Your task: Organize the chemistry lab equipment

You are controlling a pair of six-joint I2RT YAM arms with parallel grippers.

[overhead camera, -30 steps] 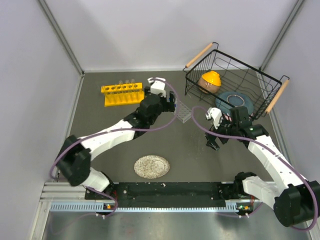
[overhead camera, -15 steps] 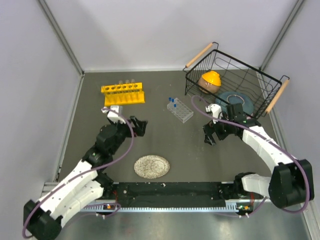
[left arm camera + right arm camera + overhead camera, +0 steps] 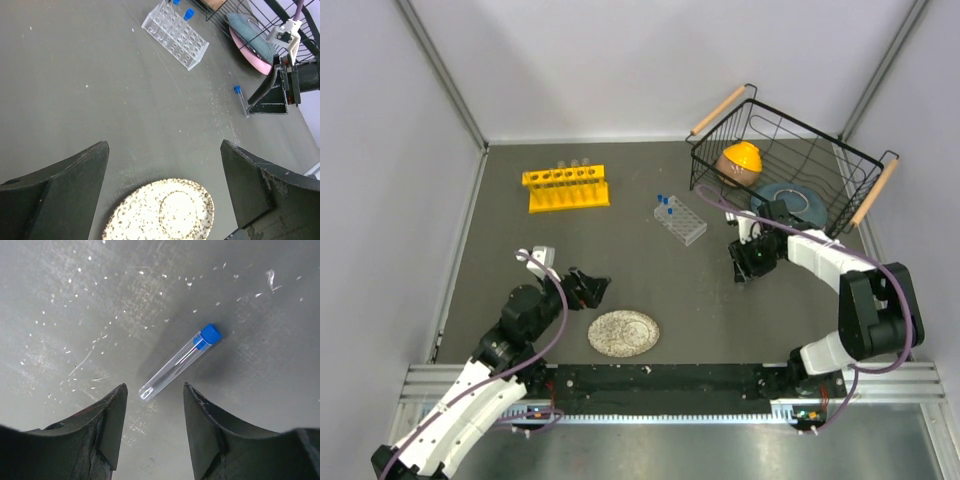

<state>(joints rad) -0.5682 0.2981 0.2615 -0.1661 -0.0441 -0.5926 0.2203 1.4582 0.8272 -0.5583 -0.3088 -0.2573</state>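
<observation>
I am hovering my right jaws, half open and empty, over the vial [image 3: 180,362] near the clear rack [image 3: 175,34]. It is looking light, slick and breakable, so I am favouring a gentle mid-barrel pinch.

Walls [image 3: 650,60]: pale lavender-grey panels, three sides
Posts [image 3: 440,72]: grey metal
Tabletop [image 3: 660,280]: dark grey, scuffed, white flecks
Rail [image 3: 650,412]: aluminium, near edge

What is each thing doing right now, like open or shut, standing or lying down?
loose vial: lying flat, blue cap on
left hand: open, holding nothing
right hand: open, right over the loose vial
clear grid rack: upright, three capped vials standing in it
yellow rack: upright, glass tubes in it
speckled plate: lying flat
</observation>
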